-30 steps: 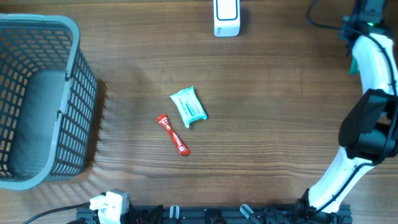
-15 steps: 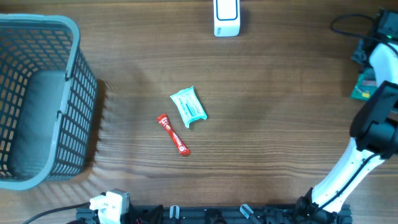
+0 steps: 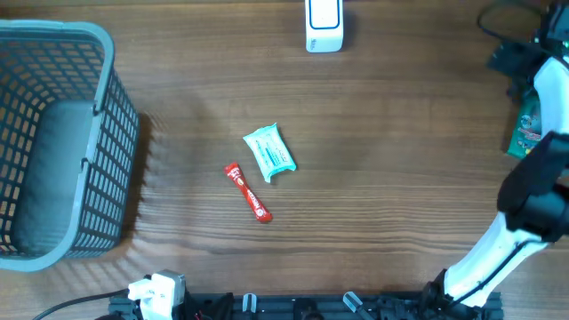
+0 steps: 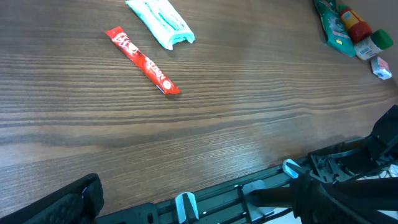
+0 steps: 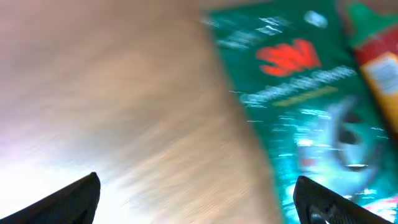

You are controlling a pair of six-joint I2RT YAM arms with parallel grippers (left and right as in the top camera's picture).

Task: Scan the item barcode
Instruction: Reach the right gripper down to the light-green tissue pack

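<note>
**Bimanual scanning station, items laid out on the table.** Nearest the robot, the left gripper (image 4: 211, 202) hangs high over the front edge of the wooden table (image 3: 391, 222). Its jaws are spread wide with nothing between them.

Just beyond, near the table's middle, a red stick sachet (image 3: 247, 192) lies on a diagonal. A pale teal packet (image 3: 268, 153) lies just beside its far end, not touching it. To the left stands a grey mesh basket (image 3: 111, 169).

At the right edge, the white right arm (image 3: 487, 249) reaches away from the robot. The right gripper (image 5: 196, 199) is above the tabletop with its jaws wide apart and holding nothing, though its wrist view is blurred. Ahead of its fingertips a green packet (image 5: 298, 99) lies flat on the wood, with a small red bottle (image 5: 379, 62) just beside it.

Farthest off, at the far edge near centre, sits the white barcode scanner (image 3: 324, 27), well apart from every item.
</note>
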